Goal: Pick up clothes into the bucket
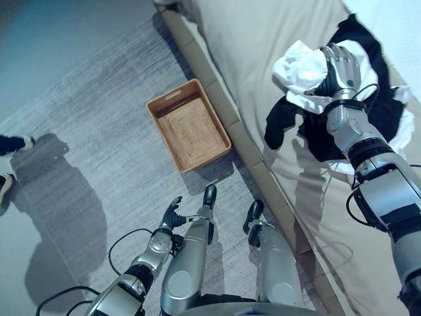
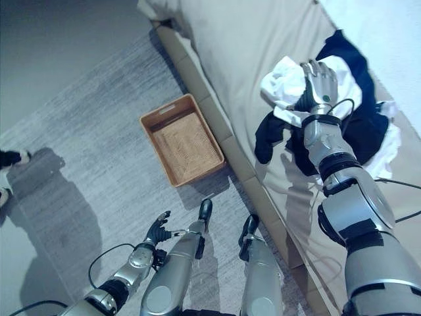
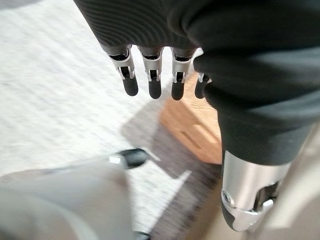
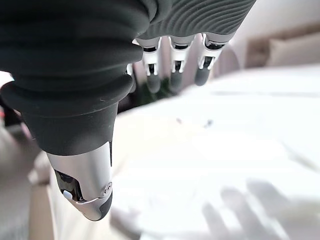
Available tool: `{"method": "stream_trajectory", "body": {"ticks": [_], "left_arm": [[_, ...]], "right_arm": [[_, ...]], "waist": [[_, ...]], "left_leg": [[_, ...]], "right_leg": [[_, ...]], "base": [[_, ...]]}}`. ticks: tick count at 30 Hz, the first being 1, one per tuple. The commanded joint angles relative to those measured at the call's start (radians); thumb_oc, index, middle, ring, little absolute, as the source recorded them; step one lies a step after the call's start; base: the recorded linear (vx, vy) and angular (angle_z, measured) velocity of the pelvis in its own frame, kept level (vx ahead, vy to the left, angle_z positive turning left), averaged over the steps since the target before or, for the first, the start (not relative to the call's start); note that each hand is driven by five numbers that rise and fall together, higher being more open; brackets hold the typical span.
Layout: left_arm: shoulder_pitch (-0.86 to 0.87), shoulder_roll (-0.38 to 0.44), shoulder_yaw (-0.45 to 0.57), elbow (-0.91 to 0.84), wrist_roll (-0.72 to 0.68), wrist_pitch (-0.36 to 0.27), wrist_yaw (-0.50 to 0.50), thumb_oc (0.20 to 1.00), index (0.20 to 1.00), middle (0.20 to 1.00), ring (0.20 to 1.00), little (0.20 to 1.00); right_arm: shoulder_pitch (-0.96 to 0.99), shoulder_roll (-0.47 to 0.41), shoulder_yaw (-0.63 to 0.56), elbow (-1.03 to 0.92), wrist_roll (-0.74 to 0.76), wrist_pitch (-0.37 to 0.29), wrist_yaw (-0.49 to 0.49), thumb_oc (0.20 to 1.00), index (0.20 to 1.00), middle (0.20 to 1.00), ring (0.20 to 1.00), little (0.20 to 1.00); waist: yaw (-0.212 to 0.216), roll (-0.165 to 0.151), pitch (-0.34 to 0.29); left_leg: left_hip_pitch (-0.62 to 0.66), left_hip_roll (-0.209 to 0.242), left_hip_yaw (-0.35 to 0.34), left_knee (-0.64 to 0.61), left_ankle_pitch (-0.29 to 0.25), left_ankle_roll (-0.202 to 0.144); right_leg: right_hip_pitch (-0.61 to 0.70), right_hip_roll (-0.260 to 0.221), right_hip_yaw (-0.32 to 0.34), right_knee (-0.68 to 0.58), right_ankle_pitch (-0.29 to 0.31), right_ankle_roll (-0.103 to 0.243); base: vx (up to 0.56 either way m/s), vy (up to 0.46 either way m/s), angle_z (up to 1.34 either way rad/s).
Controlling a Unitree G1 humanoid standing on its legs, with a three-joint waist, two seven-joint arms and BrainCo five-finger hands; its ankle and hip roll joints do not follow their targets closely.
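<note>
Above the clothes (image 1: pixel 309 72) on the bed (image 1: pixel 263 46), the right hand (image 1: pixel 341 66) hovered open, grasping evidently next.

Silver-grey arms, dark ribbed wrist covers, silver dark-tipped fingers (image 3: pixel 130 80)

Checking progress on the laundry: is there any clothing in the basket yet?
No, the brown basket on the carpet holds nothing, and the clothes lie on the bed under the right hand.

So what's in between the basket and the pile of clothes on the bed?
In the left eye view, the bed's tan edge and bare beige sheet separate the woven basket from the black and white clothes.
</note>
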Motion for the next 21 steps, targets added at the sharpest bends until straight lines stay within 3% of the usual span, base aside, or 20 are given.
{"method": "stream_trajectory", "body": {"ticks": [1, 5, 6, 18, 19, 20, 21], "left_arm": [[0.018, 0.004, -0.008, -0.005, -0.034, -0.007, 0.016, 1.000, 1.000, 1.000, 1.000, 1.000], [-0.004, -0.006, -0.028, -0.009, -0.060, -0.003, 0.015, 1.000, 1.000, 1.000, 1.000, 1.000], [-0.004, -0.010, -0.030, -0.017, -0.066, -0.002, 0.014, 1.000, 1.000, 1.000, 1.000, 1.000], [-0.044, -0.035, -0.086, -0.129, -0.114, 0.009, -0.012, 1.000, 1.000, 1.000, 1.000, 1.000], [-0.044, -0.036, -0.085, -0.135, -0.116, 0.011, -0.012, 1.000, 1.000, 1.000, 1.000, 1.000], [-0.042, -0.037, -0.084, -0.154, -0.119, 0.011, -0.009, 1.000, 1.000, 1.000, 1.000, 1.000], [-0.041, -0.036, -0.085, -0.155, -0.119, 0.011, -0.009, 1.000, 1.000, 1.000, 1.000, 1.000]], "right_arm": [[-0.076, -0.047, 0.038, 0.006, 0.069, 0.014, 0.001, 1.000, 1.000, 1.000, 1.000, 1.000], [-0.128, -0.084, 0.044, 0.100, 0.120, 0.022, 0.023, 1.000, 1.000, 1.000, 1.000, 1.000], [-0.124, -0.093, 0.044, 0.111, 0.130, 0.023, 0.032, 1.000, 1.000, 1.000, 1.000, 1.000], [-0.175, -0.182, 0.090, 0.246, 0.141, 0.072, 0.135, 1.000, 1.000, 1.000, 1.000, 1.000], [-0.177, -0.194, 0.091, 0.245, 0.139, 0.073, 0.130, 0.959, 0.959, 0.959, 0.959, 0.959], [-0.167, -0.216, 0.097, 0.232, 0.129, 0.072, 0.111, 0.768, 0.768, 0.768, 0.768, 0.768], [-0.166, -0.217, 0.096, 0.231, 0.129, 0.073, 0.111, 0.768, 0.768, 0.768, 0.768, 0.768]], "waist": [[-0.012, -0.026, 0.002], [-0.004, -0.010, 0.022], [-0.004, -0.011, 0.022], [0.000, 0.021, 0.022], [-0.001, 0.021, 0.022], [-0.007, 0.022, 0.022], [-0.006, 0.022, 0.022]], "left_leg": [[-0.019, -0.019, -0.009, 0.112, -0.077, 0.015], [-0.081, -0.029, -0.020, 0.122, -0.068, 0.014], [-0.078, -0.031, -0.022, 0.131, -0.098, 0.010], [-0.125, -0.041, -0.039, 0.104, -0.074, 0.006], [-0.123, -0.042, -0.041, 0.099, -0.072, 0.005], [-0.127, -0.042, -0.041, 0.093, -0.068, 0.004], [-0.127, -0.042, -0.041, 0.093, -0.068, 0.004]], "right_leg": [[0.030, -0.062, 0.027, 0.000, 0.058, 0.054], [-0.034, -0.077, 0.017, 0.035, 0.051, 0.053], [-0.034, -0.079, 0.026, 0.052, 0.020, 0.060], [-0.098, -0.098, 0.009, 0.072, 0.014, 0.057], [-0.099, -0.097, 0.008, 0.071, 0.014, 0.058], [-0.105, -0.097, 0.009, 0.069, 0.016, 0.059], [-0.105, -0.097, 0.010, 0.069, 0.016, 0.059]], "base": [[-0.03, 0.010, 0.17], [0.01, 0.003, 0.09], [0.07, -0.034, 0.09], [0.01, -0.005, 0.07], [0.00, 0.000, 0.00], [0.00, 0.000, 0.00], [0.00, -0.003, 0.03]]}}
